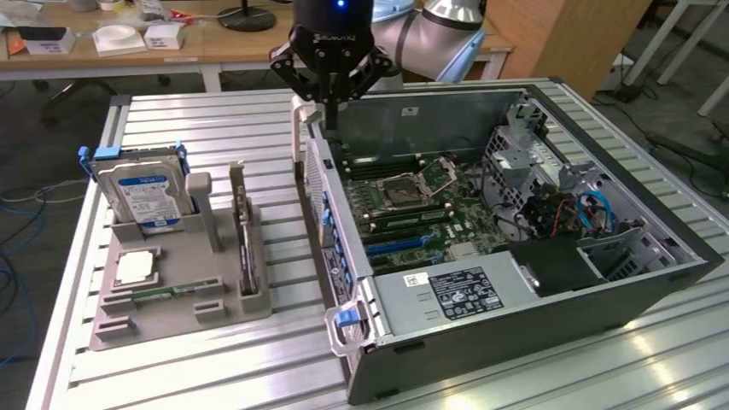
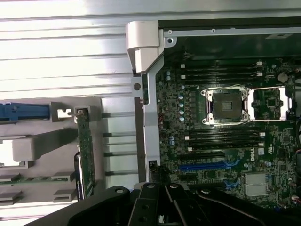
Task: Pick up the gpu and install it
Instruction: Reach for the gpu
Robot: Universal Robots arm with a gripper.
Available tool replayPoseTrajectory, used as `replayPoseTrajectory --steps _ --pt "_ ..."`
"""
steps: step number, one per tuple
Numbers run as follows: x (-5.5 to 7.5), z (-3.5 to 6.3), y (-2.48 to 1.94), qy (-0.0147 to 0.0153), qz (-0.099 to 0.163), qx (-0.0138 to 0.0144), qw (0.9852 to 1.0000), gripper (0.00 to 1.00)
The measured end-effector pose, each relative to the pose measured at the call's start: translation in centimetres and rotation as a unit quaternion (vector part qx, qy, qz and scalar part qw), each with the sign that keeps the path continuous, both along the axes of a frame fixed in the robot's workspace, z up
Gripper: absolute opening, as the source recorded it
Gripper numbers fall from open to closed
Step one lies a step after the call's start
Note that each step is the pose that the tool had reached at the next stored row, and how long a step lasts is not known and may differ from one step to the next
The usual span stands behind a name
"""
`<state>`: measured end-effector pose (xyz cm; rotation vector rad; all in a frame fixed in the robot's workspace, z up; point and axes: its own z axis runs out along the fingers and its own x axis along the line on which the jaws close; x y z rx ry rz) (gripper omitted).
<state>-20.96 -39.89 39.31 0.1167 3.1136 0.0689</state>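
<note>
Pickup has yet to happen, and the whole job lies ahead. In the exterior view, the gpu (image 1: 242, 226) stands on edge in a slot of the grey holder (image 1: 148, 320) on the slatted surface (image 1: 205, 111), near the hard drive (image 1: 142, 192), with nothing touching it. The claw (image 1: 331, 104) hangs over the far end of the open computer case (image 1: 535, 325), at its wall on the holder's side. It is pinched fully closed on nothing and well apart from the card. The motherboard (image 1: 422, 213) lies exposed, and its blue expansion slot (image 1: 399, 242) is unfilled.

In the wrist view, the closed claw (image 2: 162, 202) hovers above the case wall. The card sits edge-on in the holder (image 2: 42, 141) to one side, and the bare blue slot (image 2: 202, 166) is on the other.
</note>
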Motion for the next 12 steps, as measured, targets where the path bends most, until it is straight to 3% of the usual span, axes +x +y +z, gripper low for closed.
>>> replayPoseTrajectory --steps 12 --pt "-0.92 0.00 0.00 0.0000 0.000 0.0000 1.0000 0.10"
